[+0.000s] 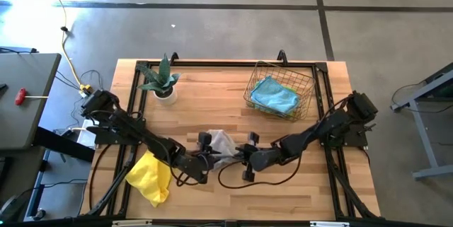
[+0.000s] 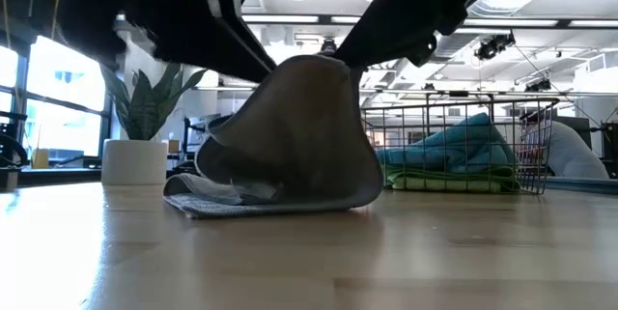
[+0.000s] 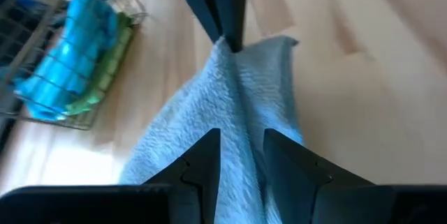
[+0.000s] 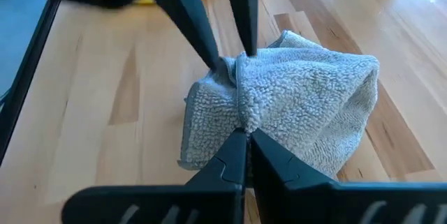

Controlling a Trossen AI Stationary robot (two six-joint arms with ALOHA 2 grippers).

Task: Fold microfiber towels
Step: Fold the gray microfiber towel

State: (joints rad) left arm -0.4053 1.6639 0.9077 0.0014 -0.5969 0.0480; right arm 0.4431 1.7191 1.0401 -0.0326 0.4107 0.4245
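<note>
A: Where are the grippers working?

B: Both are meeting at the table's near middle. The right gripper [image 4: 246, 135] is pinching a ridge of the grey towel [image 1: 222, 143] with its fingers pressed together. The left gripper [image 3: 241, 153] is straddling the same cloth from the other side, its fingers standing narrowly apart with a fold of towel running between them.

A: Is the towel lying flat?

B: No. The low view is showing it lifted into a tent, peak held up, lower edges resting on the wood.

A: What is sitting around it?

B: A yellow towel [image 1: 151, 178] is lying crumpled to the left, near the front edge, partly under the left arm. A wire basket [image 1: 279, 90] is standing at the far right, holding a light blue towel [image 1: 274, 95] over a lime green towel [image 3: 105, 81]. A potted plant [image 1: 162, 81] in a white pot is standing at the far left. Nothing is crowding the grey cloth except the two arms themselves.

A: Does any view add something?

B: From above, the arms are hiding most of the grey towel; the right wrist view is showing its looped pile and the pinch clearly. The green cloth is barely showing from overhead but is plain in the left wrist and low views.

A: And the setting?

B: A light wooden table [image 1: 297, 184] in a black frame is standing on a grey concrete floor; behind it, a bright open room with windows and ceiling lights.
</note>
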